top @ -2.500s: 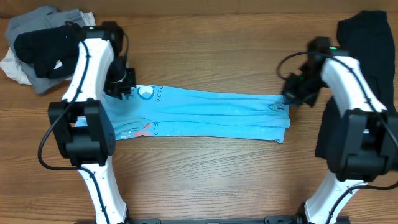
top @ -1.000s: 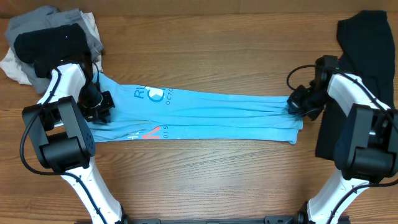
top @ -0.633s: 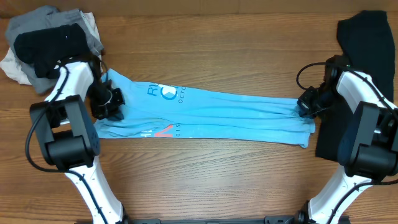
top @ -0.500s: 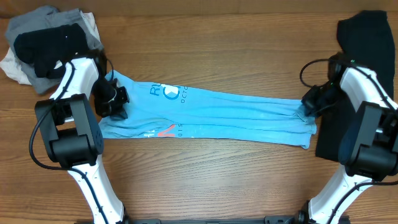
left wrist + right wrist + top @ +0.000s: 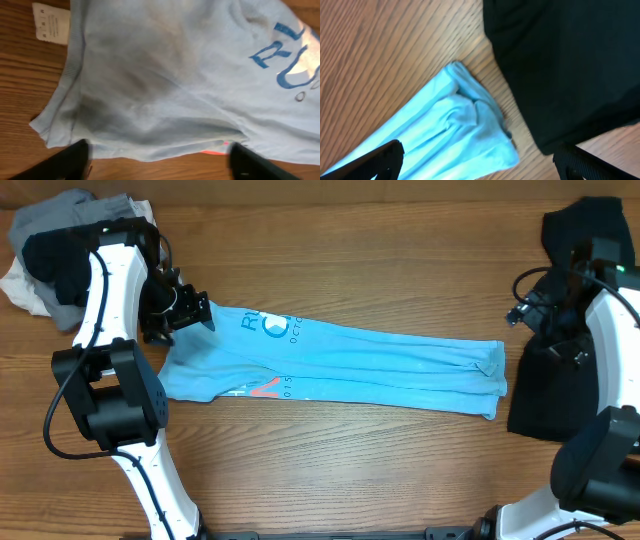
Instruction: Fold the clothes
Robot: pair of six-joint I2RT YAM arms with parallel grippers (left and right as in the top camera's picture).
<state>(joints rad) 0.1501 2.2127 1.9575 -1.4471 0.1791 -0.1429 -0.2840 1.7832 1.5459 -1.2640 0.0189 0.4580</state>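
Observation:
A sky-blue T-shirt [image 5: 340, 365] lies on the wooden table as a long strip folded lengthwise, its print at the left end. My left gripper [image 5: 188, 310] hovers over the shirt's upper left corner, open and empty. In the left wrist view the collar end of the T-shirt [image 5: 165, 85] fills the frame above my open left gripper [image 5: 157, 162]. My right gripper [image 5: 528, 308] hangs open by the large black garment [image 5: 585, 330], clear of the shirt's right end. The right wrist view shows that bunched end of the T-shirt [image 5: 455, 130] beside the black garment [image 5: 565, 65], with my right gripper [image 5: 480, 167] empty.
A pile of grey, black and white clothes [image 5: 70, 250] sits at the back left corner. A white label [image 5: 52, 22] sticks out by the shirt's collar. Bare wooden table [image 5: 340, 470] lies in front of the shirt.
Both grippers have opened and let go of the shirt's ends. The left one stayed in place; the right one pulled away to the right over the black garment. The shirt now lies flat.

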